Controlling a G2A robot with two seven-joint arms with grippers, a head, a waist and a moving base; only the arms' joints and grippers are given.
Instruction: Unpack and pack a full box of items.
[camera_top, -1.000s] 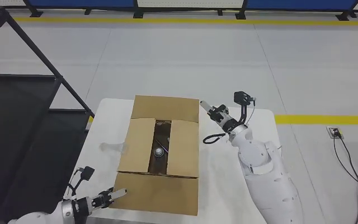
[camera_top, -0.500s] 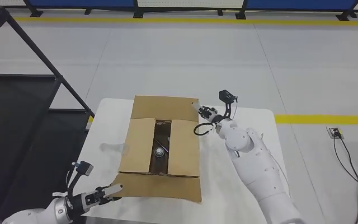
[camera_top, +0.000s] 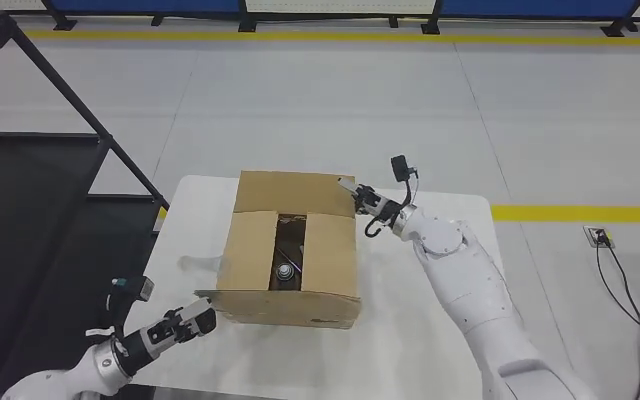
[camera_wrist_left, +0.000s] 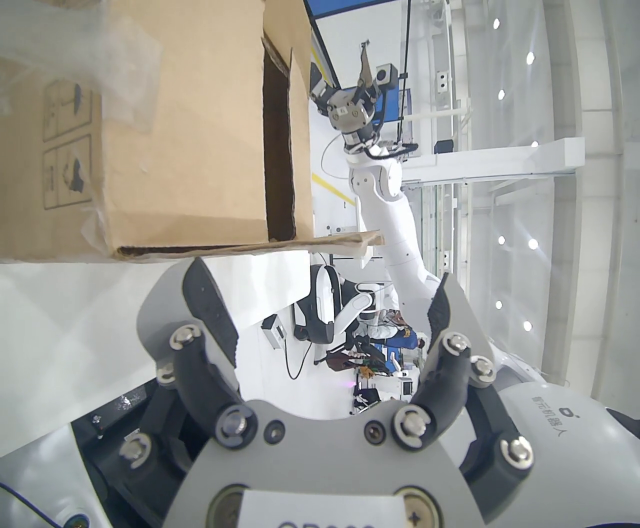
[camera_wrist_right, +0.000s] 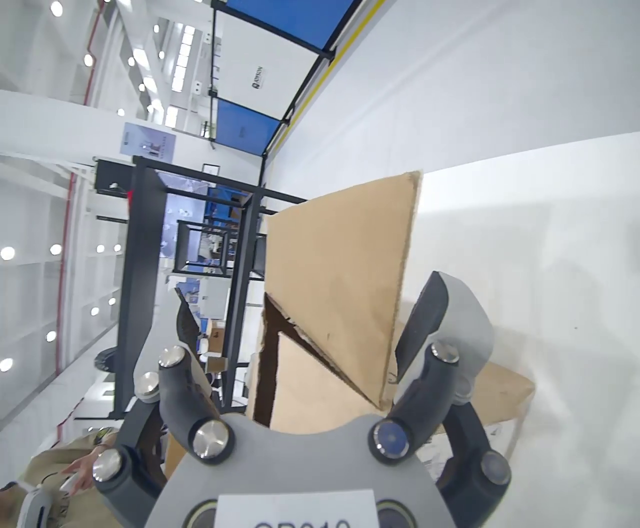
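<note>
Flap step: left gripper spread at the left end of the box's near flap, swinging it up, right gripper spread astride the box's far flap; folding that flap over seemed next.

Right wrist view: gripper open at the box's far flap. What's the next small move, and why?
Probably keep the right gripper open and swing the far flap over toward the box's opening: its open fingers appear to straddle the flap's corner and hold nothing, but they can push it over with no grip first.
</note>
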